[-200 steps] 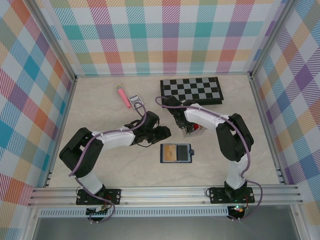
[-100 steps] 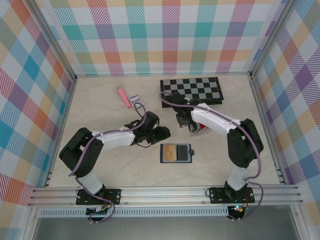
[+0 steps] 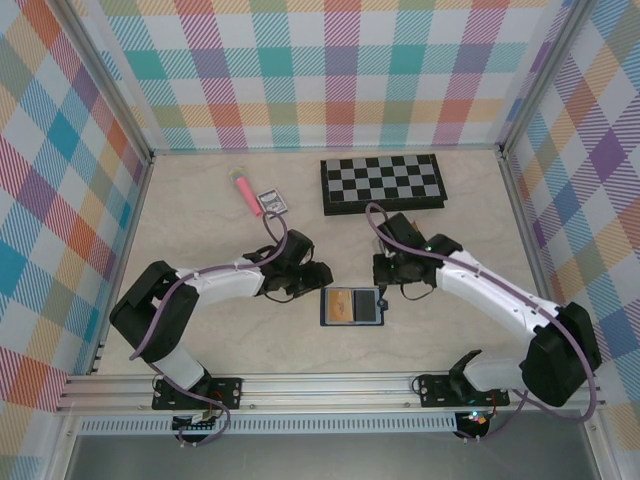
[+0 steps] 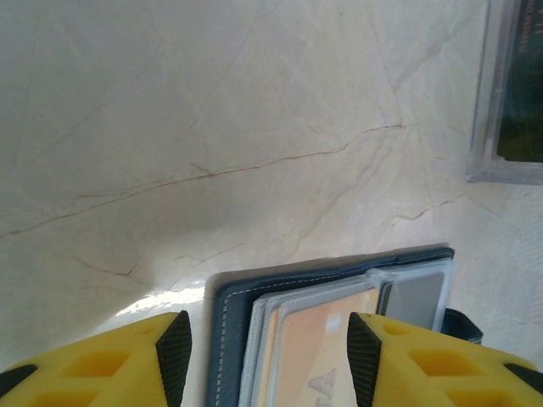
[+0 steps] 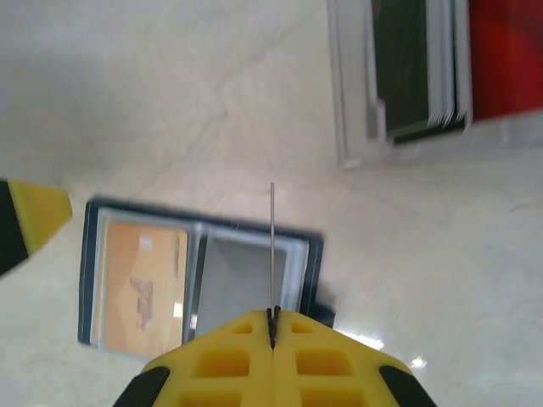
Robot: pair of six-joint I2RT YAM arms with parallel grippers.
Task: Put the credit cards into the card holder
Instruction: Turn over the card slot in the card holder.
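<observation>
The card holder (image 3: 368, 306) lies open on the counter (image 3: 200, 220), near centre, with an orange credit card (image 3: 340, 305) in its left pocket. The left gripper (image 4: 270, 337) is released, jaws apart and holding nothing, at the holder's far left corner. The right gripper (image 5: 273, 315) is clenched on a thin credit card (image 5: 271, 246), seen edge-on and lined up with the holder's right pocket. Beyond it stands the card stand (image 5: 407, 85). The chessboard (image 3: 382, 183) lies farthest.

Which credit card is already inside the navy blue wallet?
The yellow-orange plastic card, flat in a pocket of the navy wallet. A thin card is pinched edge-on in the right gripper; others stand in the clear rack.
</observation>
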